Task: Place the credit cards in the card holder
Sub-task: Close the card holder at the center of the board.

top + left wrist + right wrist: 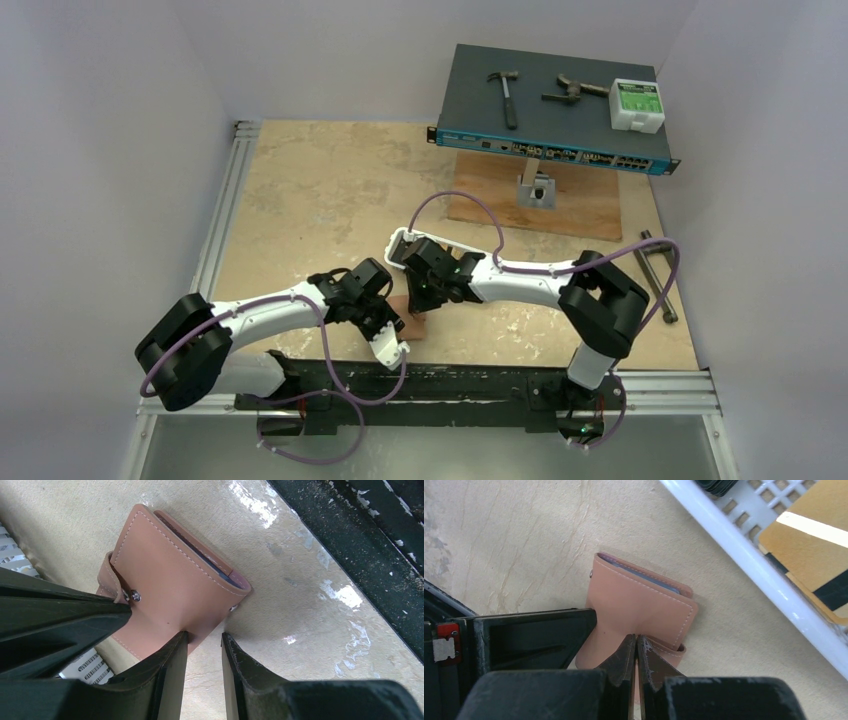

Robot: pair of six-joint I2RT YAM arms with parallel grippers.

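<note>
- Card holder (pixel 175 580): reddish-brown leather, lies on the table (pixel 310 620) near its front edge, between the two grippers.
- Tab with a small round snap sits at one short side of the holder; pale stitching runs along the edges.
- Pale blue-grey card (pixel 644 575): only its edge shows, sitting in the holder's open slot on the side away from the right wrist camera.
- Right gripper (pixel 637 642): fingers pressed together with no gap, tips against the holder's near edge just beside the tab. Cannot tell if any leather is pinched between them.
- Left gripper (pixel 204 639): fingers apart, bare table showing in the gap. One fingertip overlaps the holder's long edge, the other is off the leather, so there is no grip.
- Both grippers come at the holder from opposite sides, and each shows as a dark block in the other's wrist view.
- White tray (pixel 744 565): slotted plastic, close beside the holder but not touching it, partly under the right arm in the top view.
- Orange-yellow card (pixel 809 540): lies flat in the tray, with a black stripe across it.
- Dark ridged stack at the tray's far end, too cropped to identify.
- Far side of the table: a network switch (pixel 540 100) raised over a wood board (pixel 580 200), with a hammer (pixel 507 92) and a white box (pixel 637 104) on top.
- Hammer: lies at the right edge of the table.
</note>
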